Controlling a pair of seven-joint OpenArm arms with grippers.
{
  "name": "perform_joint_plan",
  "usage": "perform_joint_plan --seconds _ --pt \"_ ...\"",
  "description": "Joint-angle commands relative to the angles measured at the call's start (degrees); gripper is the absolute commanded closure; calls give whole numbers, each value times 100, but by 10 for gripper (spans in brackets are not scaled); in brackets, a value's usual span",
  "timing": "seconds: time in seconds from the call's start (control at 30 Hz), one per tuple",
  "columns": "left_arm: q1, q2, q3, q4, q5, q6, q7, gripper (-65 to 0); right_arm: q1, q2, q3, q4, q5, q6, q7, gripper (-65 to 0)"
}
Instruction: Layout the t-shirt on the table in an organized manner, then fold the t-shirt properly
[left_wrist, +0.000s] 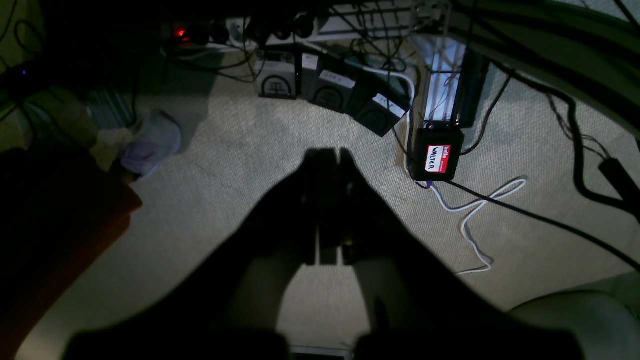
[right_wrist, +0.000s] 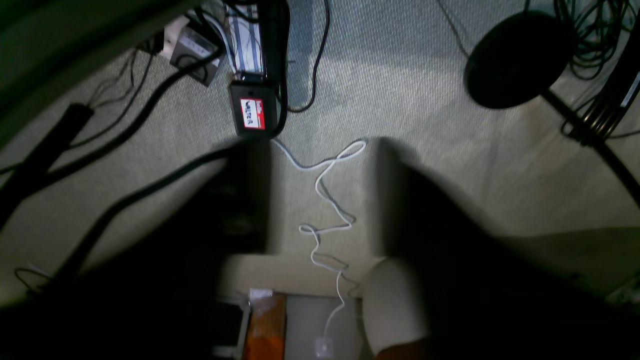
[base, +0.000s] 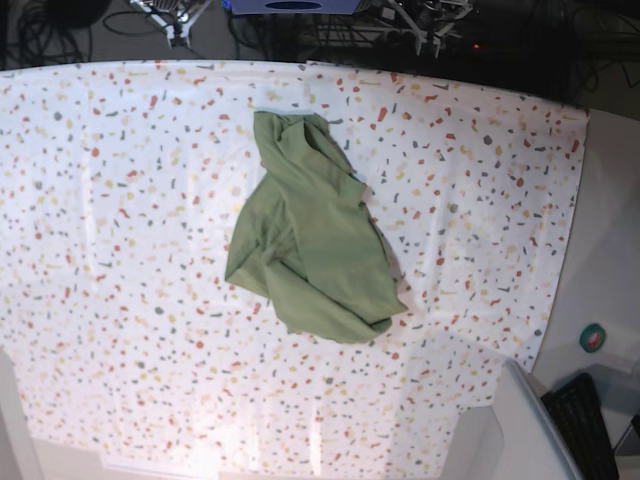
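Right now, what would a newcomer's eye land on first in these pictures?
The green t-shirt lies crumpled in a heap near the middle of the speckled table, with neither arm over it. Both wrist views look down at carpet and cables instead: the left gripper is shut, the right gripper open.

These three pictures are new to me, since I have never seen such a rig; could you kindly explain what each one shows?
The machine is a robot with two arms, each carrying a camera at its wrist. The base view looks down on the large white table speckled with red, orange and grey flecks. On it lies the plain olive-green short-sleeved t-shirt, crumpled and not yet spread out. Only the tips of both arms appear in that view, at the top edge.

The two dark pictures come from the wrist cameras, which here look at carpeted floor with cables, not the table. The left gripper appears as a black shape, its jaws shut on nothing. The right gripper stands open and holds nothing.
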Motion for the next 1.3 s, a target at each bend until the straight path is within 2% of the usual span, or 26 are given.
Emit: perform_joint_plan --seconds 0.0,0.03,0.13,0.3,0.37,0.6,0.7,0.73,0.77,0.8,0.83,0.87,1.0,1.27 --pt "-3 -23 -8 16 -1 21 -16 -7 -9 19 12 1 5 -45 31 -30" --pt "-3 -23 -8 16 -1 21 -16 -8 -9 19 21 -8 5 -45 31 0" --pt "-3 -23 -8 16 -1 21 -16 -26 -9 19 21 -17 5 -62 22 0" --pt "23 -23 54 16 -1 21 -16 -253 -106 19 21 18 -3 -62 48 0" --pt "41 -23 63 16 -1 21 -51 -306 -115 19 12 18 -3 -62 48 0" --pt "76 -23 1 16 -1 21 -51 -314 -132 19 -14 9 -12 -62 48 0" --pt "76 -23 1 16 -1 21 -51 -304 -132 28 -14 1 -21 -62 31 0" --pt "85 -32 1 16 -1 21 -51 -278 -132 28 -14 1 -21 -62 22 0" --pt "94 -32 27 16 -1 21 -34 -222 -132 28 -14 -8 -21 -62 22 0" --pt "120 -32 45 16 -1 21 -43 -140 -132 28 -14 -8 -21 -62 22 0" --pt "129 -41 45 16 -1 21 -51 -30 -132 28 -14 -8 -21 -62 22 0" --pt "129 -41 54 16 -1 21 -51 0 -132 28 -14 -8 -21 -62 22 0" --pt "164 -59 63 16 51 21 -60 0 -132 28 -14 -8 -21 -62 22 0" --pt "278 -102 63 42 51 21 -60 0 -220 300 21 9 5 -62 22 0"
